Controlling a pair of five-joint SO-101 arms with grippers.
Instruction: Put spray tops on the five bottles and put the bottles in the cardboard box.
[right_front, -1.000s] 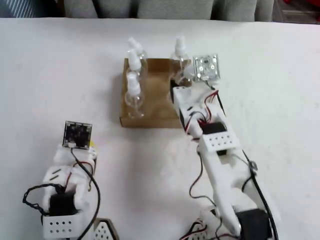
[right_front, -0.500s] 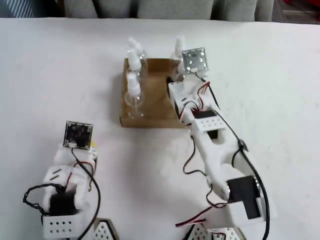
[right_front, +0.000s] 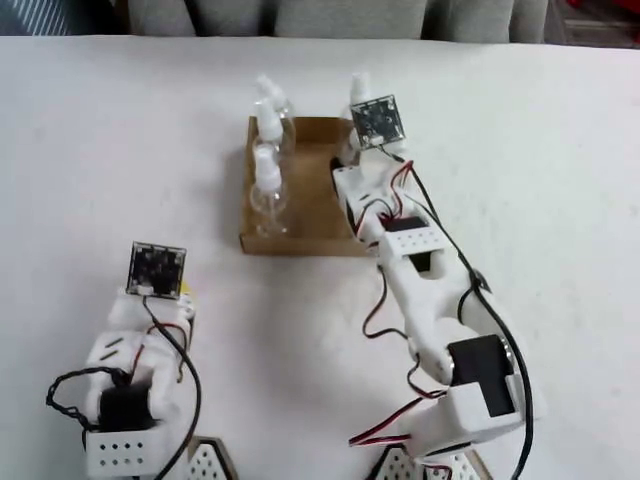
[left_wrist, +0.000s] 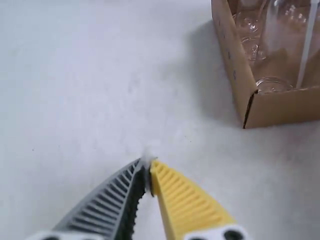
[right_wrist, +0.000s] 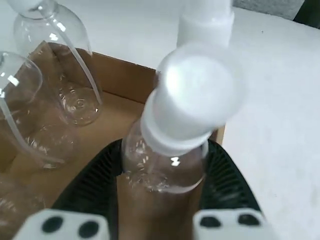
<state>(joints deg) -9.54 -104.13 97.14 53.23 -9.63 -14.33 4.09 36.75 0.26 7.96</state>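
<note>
Recording the right tool (right_wrist: 165, 155) pinching a clear spray bottle (right_wrist: 162, 172) at the shoulder, with black fingers (right_wrist: 95, 175) pressing on both sides and a white spray top (right_wrist: 197, 95) already fitted. Placing this bottle at upper centre of the high view, just inside the right wall of the cardboard box (right_front: 300, 240), under the wrist of the right arm (right_front: 430, 290). Reading its long axis as upright with a slight lean. Seeing brown box floor through the clear body, but not telling whether the base is touching that floor.

Noting three capped bottles (right_front: 267, 190) standing in a row along the box's left wall, and one more capped bottle (right_front: 358, 88) at the upper right corner of the box, just beside the held one.

Finding the right arm stretching from lower right of the high view to upper centre, wrist bending down over the box.

Finding the left tool (left_wrist: 149, 172) pressed together and gripping nothing, tips low over the bare worktop (right_front: 520, 150) at lower left of the high view, well apart from the box.

Judging the coming move as turning on the drop straight down from tool to box floor, then a spreading of the fingers. Flagging the neighbouring bottle as the likely thing to knock.
</note>
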